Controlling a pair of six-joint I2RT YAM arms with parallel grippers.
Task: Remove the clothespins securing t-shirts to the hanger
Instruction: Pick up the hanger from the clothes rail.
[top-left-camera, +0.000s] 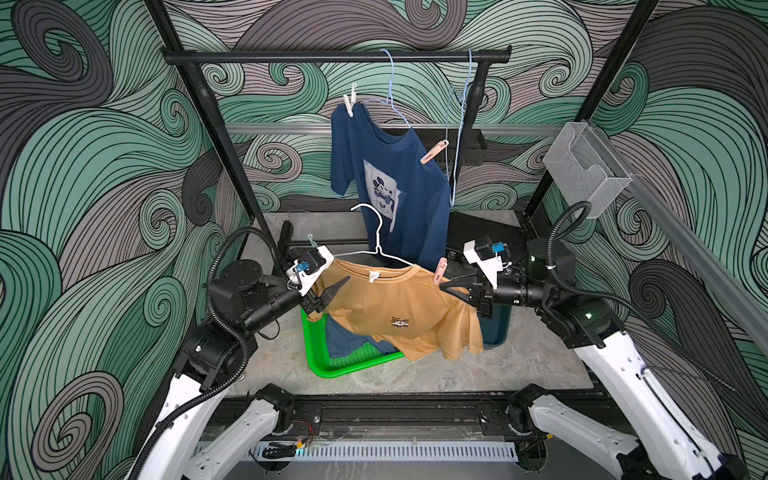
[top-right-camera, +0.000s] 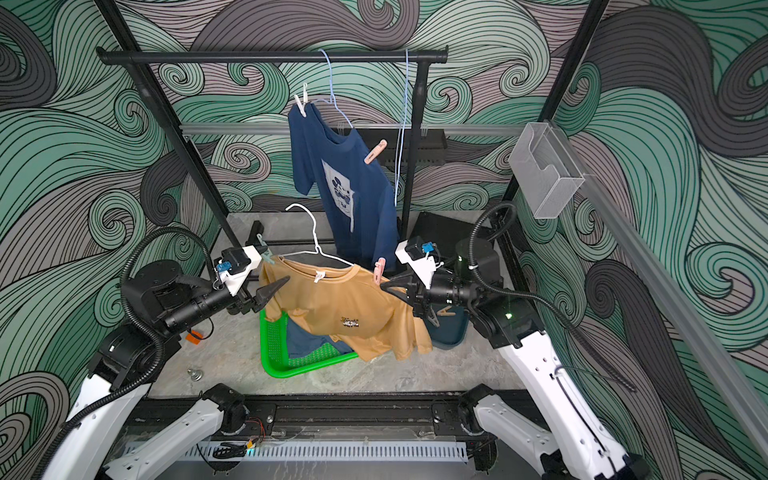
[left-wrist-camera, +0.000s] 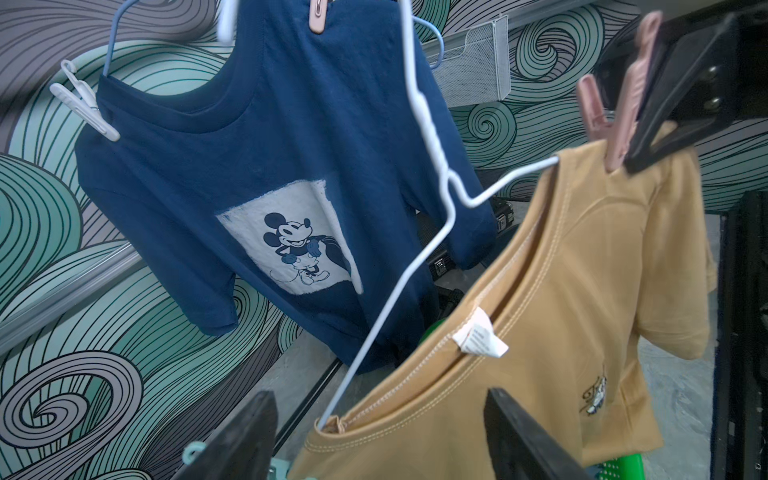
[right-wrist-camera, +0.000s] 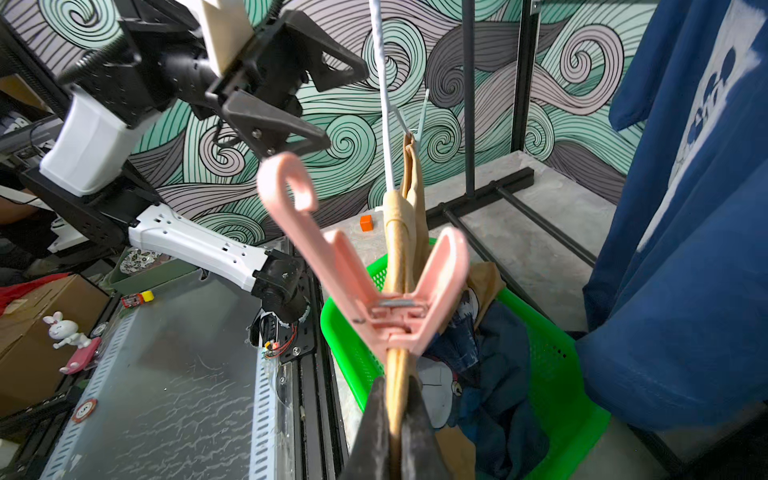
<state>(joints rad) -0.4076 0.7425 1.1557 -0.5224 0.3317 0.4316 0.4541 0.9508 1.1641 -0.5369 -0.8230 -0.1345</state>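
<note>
Pink clothespin (top-left-camera: 439, 271) stands upright on the mustard t-shirt (top-left-camera: 399, 303), handles pointing up.

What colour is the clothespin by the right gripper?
The clothespin is pink, clearest in the right wrist view.

T-shirts (top-left-camera: 390, 174) three; hangers (top-left-camera: 379, 245) three; clothespins (top-left-camera: 439, 270) five; green basket (top-left-camera: 332, 370) one; dark bin (top-left-camera: 496, 328) one

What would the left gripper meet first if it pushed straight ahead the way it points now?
The mustard-tan t-shirt: its near shoulder, draped on the white hanger, sits between the fingers of the open left gripper. A mint clothespin lies just beside one finger, but depth there is unclear.
</note>
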